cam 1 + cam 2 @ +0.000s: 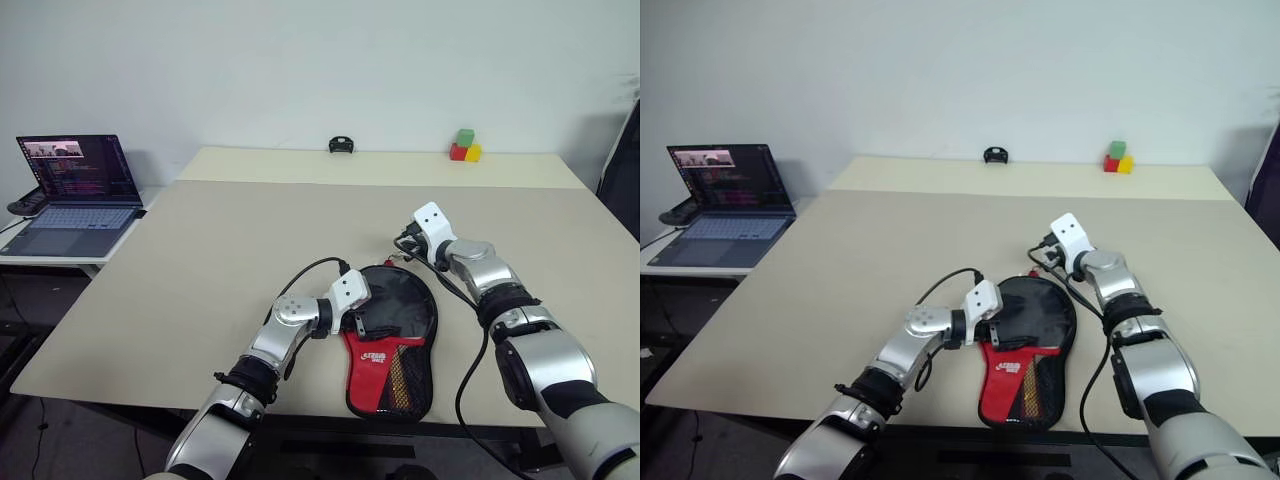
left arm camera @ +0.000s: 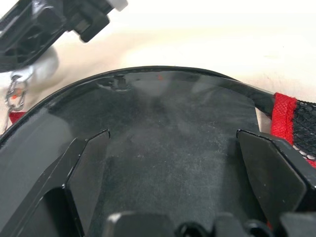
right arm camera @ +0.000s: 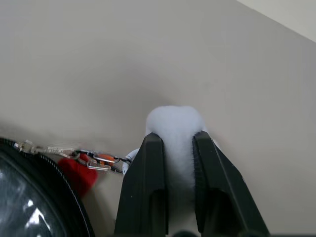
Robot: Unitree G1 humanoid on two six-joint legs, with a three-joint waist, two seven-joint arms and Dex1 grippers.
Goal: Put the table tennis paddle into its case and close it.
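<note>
The table (image 1: 200, 260) carries everything here. The case (image 1: 392, 340) lies flat on it near the front edge, between the two grippers, its round black end pointing away from the robot and its red lower part with the white logo and mesh pocket toward the robot. The paddle cannot be made out apart from the case; the round black shape fills the case's upper end, but whether the blade is showing or only fabric, I cannot tell.

The left gripper (image 2: 173, 163) rests over the near-left part of the case's round end, its fingers (image 2: 84, 168) spread wide with the black surface between them, gripping nothing.

The right gripper (image 3: 174, 148) sits just beyond the far-right rim of the case, clenched on the white pompom (image 3: 175, 126), which bulges out past its fingertips. From the pompom a short metal chain (image 3: 74, 153) runs back to the case's zip edge, with a small red tag (image 3: 76, 173) beside it.
</note>
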